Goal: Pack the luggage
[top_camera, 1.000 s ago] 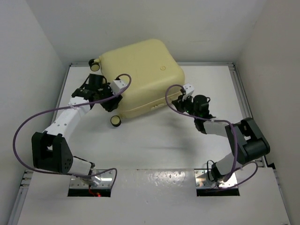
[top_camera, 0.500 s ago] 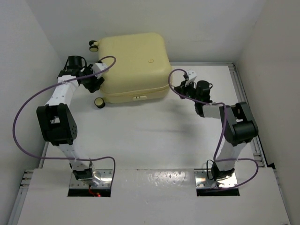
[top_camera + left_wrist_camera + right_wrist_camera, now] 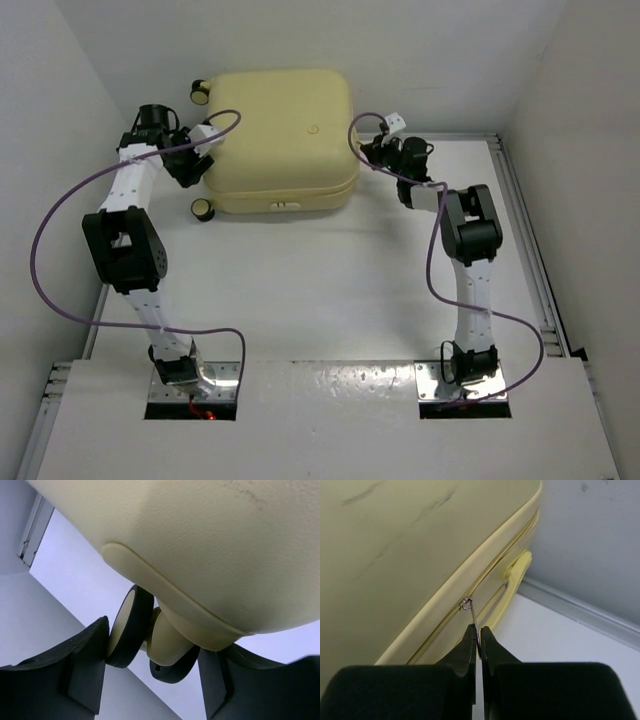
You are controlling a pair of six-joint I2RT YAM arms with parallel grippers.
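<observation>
Pale yellow, round-cornered hard-shell luggage (image 3: pixel 280 135) is seen closed and lying flat at the far edge of the white table (image 3: pixel 320 290). It is now squared to the back wall, where a second ago it was set diagonally, nearer the middle. It has been swung round and pushed back between the two arms. The left gripper (image 3: pixel 150 647) is spread around a small black caster wheel (image 3: pixel 127 627), one pad touching it; whether it is clamped cannot be told. The right gripper (image 3: pixel 479 632) is pinched on the thin metal zipper pull (image 3: pixel 471 612) at the side seam. The case is judged steadied for the zip to be run; whether anything is packed inside is hidden.
</observation>
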